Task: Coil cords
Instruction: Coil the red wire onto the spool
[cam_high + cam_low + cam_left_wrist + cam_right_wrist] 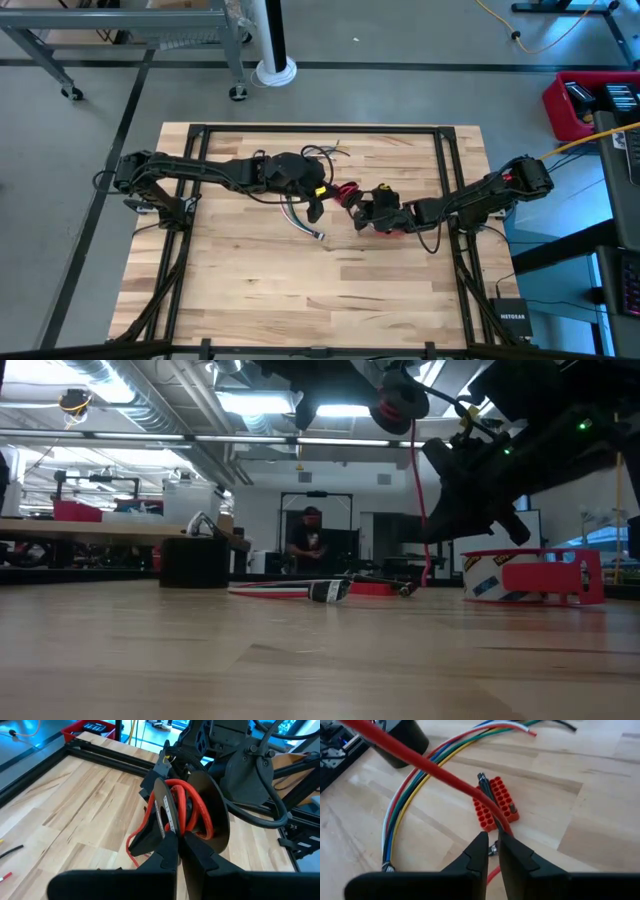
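A black-and-red coil (pixel 187 810), red cord wound between two black discs, hangs above the table's middle. It also shows high in the low view (pixel 398 405). My left gripper (pixel 178 842) (pixel 318 200) is shut on it. From the coil a red cord (pixel 420 757) runs down to my right gripper (pixel 492 845) (pixel 358 212), which is slightly open at the cord. A long bundle of coloured wires (pixel 415 790) (pixel 303 218) lies flat on the table under my left gripper. My left gripper pinches the lower rim of the coil's near black disc (pixel 167 827) between its two fingers. It comes from the table's left, slanting a little down. The coil stands on edge, lifted clear of the table. My right gripper has the red cord (pixel 487 817) loose at its two fingers, slanting down from the table's right. The cord runs straight from the fingers up to the coil, clear of the table. A short piece of it (pixel 492 875) shows behind the fingers.
A small red block with holes (pixel 496 805) lies on the table just beyond my right gripper's fingers. A red tape roll (pixel 530 575) (pixel 398 228) sits under the right arm. Thin black wires (pixel 325 152) lie near the far edge. A person (pixel 310 540) stands in the room beyond.
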Action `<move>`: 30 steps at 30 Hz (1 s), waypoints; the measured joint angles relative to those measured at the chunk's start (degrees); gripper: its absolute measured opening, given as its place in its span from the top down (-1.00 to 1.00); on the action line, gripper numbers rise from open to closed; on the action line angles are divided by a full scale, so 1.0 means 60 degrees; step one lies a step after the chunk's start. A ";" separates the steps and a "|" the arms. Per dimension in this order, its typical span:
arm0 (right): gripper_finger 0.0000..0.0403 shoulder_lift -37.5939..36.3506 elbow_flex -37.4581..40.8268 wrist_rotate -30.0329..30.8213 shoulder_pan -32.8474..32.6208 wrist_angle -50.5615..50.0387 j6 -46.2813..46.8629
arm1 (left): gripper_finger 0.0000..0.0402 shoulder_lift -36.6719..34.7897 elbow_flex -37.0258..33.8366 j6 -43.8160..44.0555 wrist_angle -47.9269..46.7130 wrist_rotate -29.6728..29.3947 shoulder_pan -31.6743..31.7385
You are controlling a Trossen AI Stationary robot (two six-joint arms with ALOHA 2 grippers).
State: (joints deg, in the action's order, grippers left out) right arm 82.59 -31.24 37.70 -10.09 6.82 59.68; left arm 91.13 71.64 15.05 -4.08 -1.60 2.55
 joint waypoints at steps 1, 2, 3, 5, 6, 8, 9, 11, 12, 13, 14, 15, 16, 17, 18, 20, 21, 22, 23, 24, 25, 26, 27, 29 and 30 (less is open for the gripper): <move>0.77 0.0000 0.0000 -0.0053 0.0000 -0.0028 0.0000 | 1.00 -0.0003 0.0000 0.0000 0.0000 0.0003 0.0001; 0.77 0.0000 0.0000 -0.0170 0.0000 -0.0046 0.0000 | 1.00 0.0000 0.0000 -0.0011 -0.0003 0.0003 0.0021; 0.77 0.0004 0.0000 -0.0327 0.0000 -0.0067 0.0004 | 1.00 -0.0002 0.0000 -0.0031 -0.0004 0.0006 0.0042; 0.77 0.0002 0.0000 -0.0709 0.0000 -0.0142 0.0007 | 1.00 -0.0003 0.0000 -0.0029 -0.0004 0.0021 0.0093; 0.77 0.0000 0.0000 -0.0876 0.0000 -0.0197 0.0008 | 1.00 -0.0003 0.0000 -0.0015 -0.0004 0.0021 0.0102; 0.77 0.0000 0.0000 -0.1023 0.0000 -0.0260 0.0011 | 1.00 -0.0001 0.0000 -0.0011 -0.0004 0.0021 0.0102; 0.77 0.0002 -0.0002 -0.1027 0.0000 -0.0268 0.0015 | 1.00 0.0001 0.0001 -0.0009 -0.0004 0.0020 0.0102; 0.77 0.0002 -0.0004 -0.0949 0.0000 -0.0380 0.0012 | 1.00 -0.0003 0.0000 -0.0007 -0.0007 0.0021 0.0102; 0.77 0.0003 -0.0001 -0.0861 0.0000 -0.0439 0.0010 | 1.00 0.0000 0.0001 -0.0005 -0.0021 0.0018 0.0100; 0.77 0.0003 -0.0004 -0.0774 0.0000 -0.0480 0.0008 | 1.00 -0.0003 0.0002 -0.0004 -0.0046 0.0018 0.0091; 0.77 0.0000 -0.0004 -0.0692 0.0000 -0.0515 0.0007 | 1.00 -0.0002 0.0000 -0.0004 -0.0071 0.0018 0.0094; 0.77 0.0000 -0.0003 -0.0624 0.0000 -0.0577 0.0010 | 1.00 -0.0003 0.0000 -0.0002 -0.0094 0.0018 0.0092; 0.77 0.0001 -0.0004 -0.0570 0.0000 -0.0649 0.0010 | 1.00 -0.0003 0.0000 0.0011 -0.0116 0.0018 0.0092; 0.77 0.0000 -0.0004 -0.0531 0.0000 -0.0681 0.0007 | 1.00 -0.0003 0.0000 0.0046 -0.0150 0.0018 0.0091; 0.77 0.0000 -0.0004 -0.0485 0.0000 -0.0671 0.0007 | 1.00 -0.0003 0.0000 0.0111 -0.0171 0.0021 0.0095; 0.77 0.0003 -0.0004 -0.0418 0.0000 -0.0613 0.0007 | 1.00 -0.0001 0.0000 0.0173 -0.0181 0.0021 0.0095; 0.77 0.0000 -0.0004 -0.0388 0.0000 -0.0592 0.0007 | 1.00 -0.0003 0.0000 0.0175 -0.0189 0.0021 0.0093; 0.77 0.0000 -0.0004 -0.0388 0.0000 -0.0581 0.0007 | 1.00 -0.0003 0.0000 0.0176 -0.0193 0.0021 0.0092; 0.77 0.0000 -0.0004 -0.0386 0.0000 -0.0581 0.0007 | 1.00 -0.0003 0.0000 0.0177 -0.0191 0.0020 0.0091; 0.77 0.0001 -0.0004 -0.0387 0.0000 -0.0581 0.0007 | 1.00 -0.0003 0.0000 0.0175 -0.0193 0.0021 0.0091; 0.77 0.0004 -0.0003 -0.0388 0.0000 -0.0581 0.0007 | 1.00 -0.0003 0.0000 0.0175 -0.0193 0.0021 0.0091; 0.77 0.0001 -0.0004 -0.0384 0.0000 -0.0578 0.0010 | 1.00 -0.0003 0.0001 0.0175 -0.0193 0.0018 0.0091; 0.77 0.0001 -0.0004 -0.0386 0.0000 -0.0571 0.0007 | 1.00 -0.0003 0.0000 0.0175 -0.0193 0.0021 0.0091; 0.77 0.0000 -0.0004 -0.0375 0.0000 -0.0508 0.0007 | 1.00 -0.0003 0.0000 0.0175 -0.0189 0.0018 0.0084; 0.77 0.0002 -0.0004 -0.0357 0.0000 -0.0435 0.0006 | 1.00 -0.0003 0.0000 0.0175 -0.0175 0.0018 0.0084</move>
State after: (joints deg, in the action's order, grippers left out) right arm 82.60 -31.27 35.56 -10.09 4.21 59.71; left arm 91.11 71.64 16.10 -5.13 -1.50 3.05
